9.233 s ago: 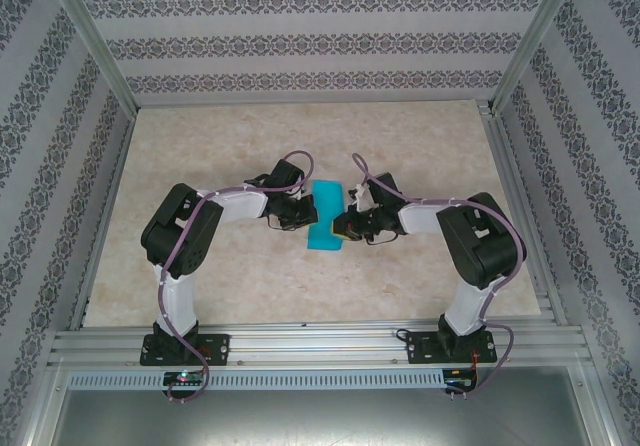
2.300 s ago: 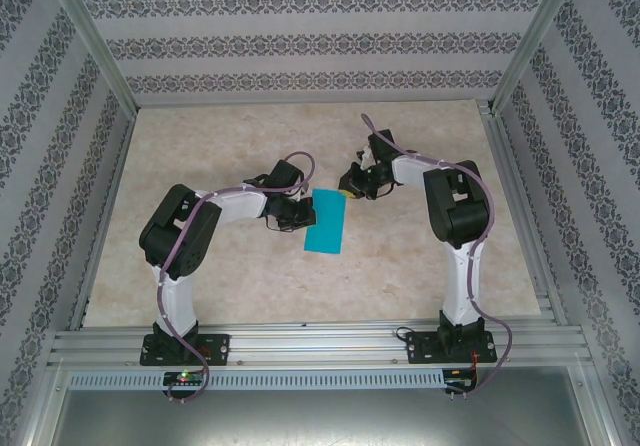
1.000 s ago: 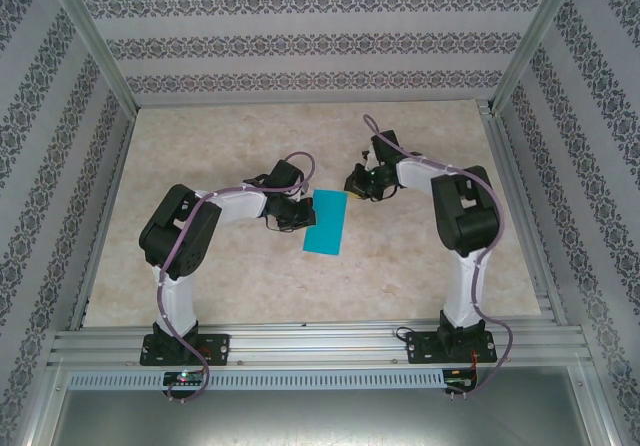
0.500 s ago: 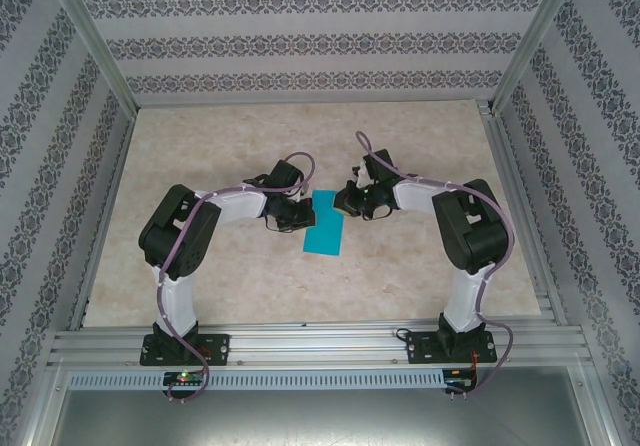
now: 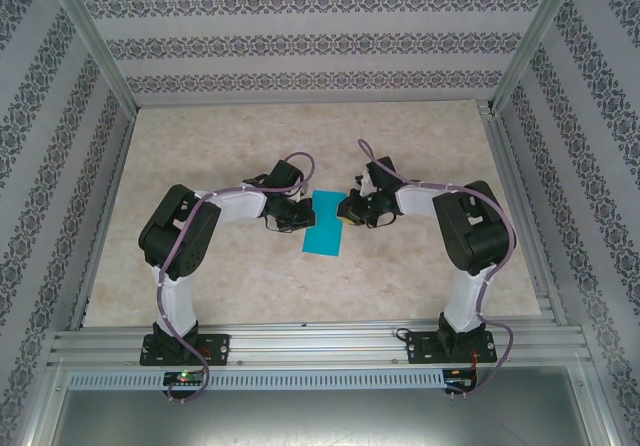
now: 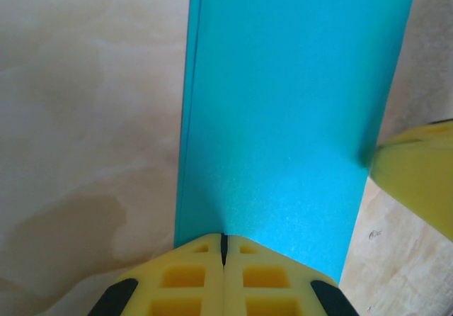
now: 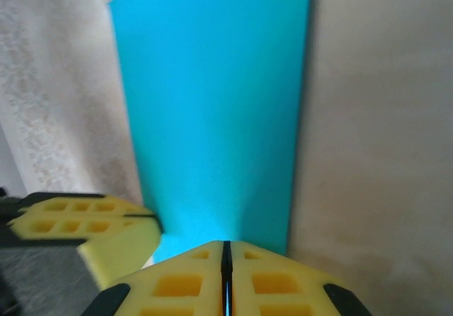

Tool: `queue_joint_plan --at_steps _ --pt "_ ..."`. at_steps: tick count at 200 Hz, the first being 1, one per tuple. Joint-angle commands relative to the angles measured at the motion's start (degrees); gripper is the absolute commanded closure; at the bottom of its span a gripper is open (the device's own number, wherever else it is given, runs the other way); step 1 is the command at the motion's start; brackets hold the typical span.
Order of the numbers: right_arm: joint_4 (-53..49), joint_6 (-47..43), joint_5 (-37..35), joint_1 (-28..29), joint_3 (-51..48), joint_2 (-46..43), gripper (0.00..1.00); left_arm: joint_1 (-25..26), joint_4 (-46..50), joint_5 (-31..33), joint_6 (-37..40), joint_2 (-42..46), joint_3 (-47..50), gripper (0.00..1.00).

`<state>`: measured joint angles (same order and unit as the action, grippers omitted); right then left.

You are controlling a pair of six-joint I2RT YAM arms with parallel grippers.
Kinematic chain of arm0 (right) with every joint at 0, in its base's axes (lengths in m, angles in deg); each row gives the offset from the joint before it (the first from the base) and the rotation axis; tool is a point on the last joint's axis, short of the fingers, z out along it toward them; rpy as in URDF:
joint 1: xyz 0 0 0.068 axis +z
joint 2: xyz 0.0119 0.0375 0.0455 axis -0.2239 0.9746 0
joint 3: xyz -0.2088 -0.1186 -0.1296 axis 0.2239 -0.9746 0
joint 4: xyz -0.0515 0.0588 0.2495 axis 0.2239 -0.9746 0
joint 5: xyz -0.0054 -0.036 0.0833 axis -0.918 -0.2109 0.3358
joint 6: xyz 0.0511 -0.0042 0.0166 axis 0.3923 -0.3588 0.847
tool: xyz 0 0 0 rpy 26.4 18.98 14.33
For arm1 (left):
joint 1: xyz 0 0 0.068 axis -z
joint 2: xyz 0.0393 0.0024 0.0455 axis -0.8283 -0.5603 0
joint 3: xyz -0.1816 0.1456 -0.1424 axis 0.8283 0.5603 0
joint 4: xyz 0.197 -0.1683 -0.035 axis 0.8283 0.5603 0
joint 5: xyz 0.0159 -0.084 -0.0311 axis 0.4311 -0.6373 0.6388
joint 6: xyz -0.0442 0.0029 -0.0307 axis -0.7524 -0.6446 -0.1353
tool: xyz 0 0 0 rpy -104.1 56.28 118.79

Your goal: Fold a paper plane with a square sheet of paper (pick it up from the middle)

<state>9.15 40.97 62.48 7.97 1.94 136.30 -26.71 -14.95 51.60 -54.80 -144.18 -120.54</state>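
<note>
Lying folded, sheet (image 5: pixel 327 228) (left gripper (image 6: pixel 224 246), right gripper (image 7: pixel 226 251) closed at edges)

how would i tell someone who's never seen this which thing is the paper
Look at the middle of the pale marbled table. Between the left gripper and the right gripper lies the sheet of paper, folded to a narrow rectangle. It is the only flat turquoise-blue thing there; the fingertips beside it are yellow foam.
</note>
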Motion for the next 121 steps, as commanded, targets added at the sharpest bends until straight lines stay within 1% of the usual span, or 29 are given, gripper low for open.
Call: queue_joint_plan --at_steps 1,55,102,121 --pt "-1.6 -1.0 1.2 1.1 -1.6 -5.1 0.90 0.6 6.7 1.7 0.9 -0.6 1.6 1.00" --pt "5.8 3.6 2.3 5.8 -9.8 -6.7 0.90 0.6 6.7 1.7 0.8 -0.6 1.9 1.00" --pt "5.1 2.6 -1.3 8.1 -14.6 -4.2 0.90 0.6 6.8 1.8 0.7 -0.5 1.7 1.00" --pt "5.1 2.3 -1.8 8.3 -16.0 -5.7 0.90 0.6 6.7 1.8 0.6 -0.3 1.8 1.00"
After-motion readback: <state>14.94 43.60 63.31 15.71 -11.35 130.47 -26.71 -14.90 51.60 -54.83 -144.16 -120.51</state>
